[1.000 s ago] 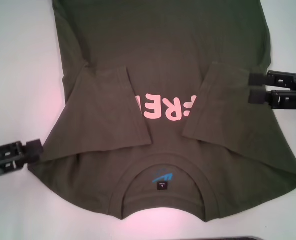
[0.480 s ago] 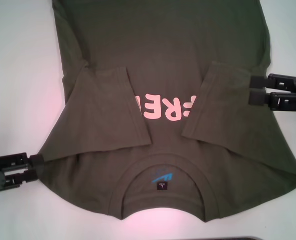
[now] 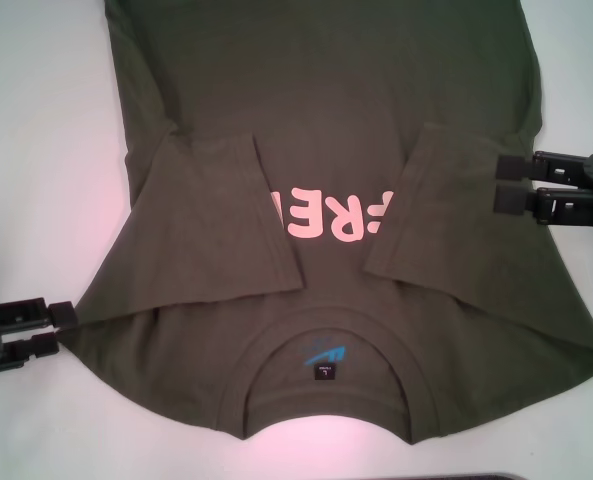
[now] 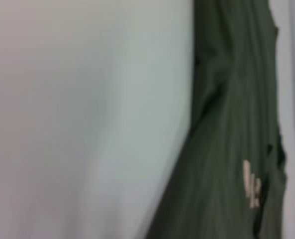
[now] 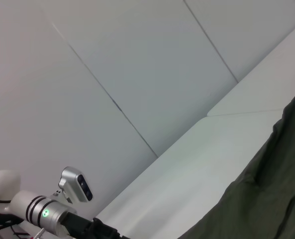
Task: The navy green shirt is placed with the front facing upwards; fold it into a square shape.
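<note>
Navy green shirt flat on white table, sleeves folded inward. Left gripper parted at shoulder edge; right gripper parted over right side.

White table, the navy green shirt flat on it

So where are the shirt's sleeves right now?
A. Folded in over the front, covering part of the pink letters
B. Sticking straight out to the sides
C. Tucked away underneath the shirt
A: on the shirt, both sleeves lie folded in on the chest, the left sleeve and right sleeve each hiding an end of the pink letters.
</note>
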Motion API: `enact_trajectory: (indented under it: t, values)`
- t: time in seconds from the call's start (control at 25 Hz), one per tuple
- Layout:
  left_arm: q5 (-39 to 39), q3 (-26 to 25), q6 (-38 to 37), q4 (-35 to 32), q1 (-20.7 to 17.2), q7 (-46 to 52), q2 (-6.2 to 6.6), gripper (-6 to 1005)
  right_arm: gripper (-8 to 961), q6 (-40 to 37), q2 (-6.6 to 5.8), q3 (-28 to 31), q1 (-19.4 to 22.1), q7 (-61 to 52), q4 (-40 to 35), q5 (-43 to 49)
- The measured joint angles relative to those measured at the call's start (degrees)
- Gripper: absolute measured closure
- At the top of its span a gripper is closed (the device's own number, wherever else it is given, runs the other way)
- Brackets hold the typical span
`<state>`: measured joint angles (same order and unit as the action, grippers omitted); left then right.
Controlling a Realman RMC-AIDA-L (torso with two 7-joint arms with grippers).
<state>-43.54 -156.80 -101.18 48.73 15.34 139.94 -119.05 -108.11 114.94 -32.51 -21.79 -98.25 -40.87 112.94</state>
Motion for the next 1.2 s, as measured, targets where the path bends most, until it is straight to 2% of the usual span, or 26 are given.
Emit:
enact_trajectory:
  t: [1.2]
  values:
    - [2.3,0.6,4.3,0.0,1.4,5.7,-0.34,385,42,0.0,-0.02,0.0,0.3,-0.6,0.6,0.0]
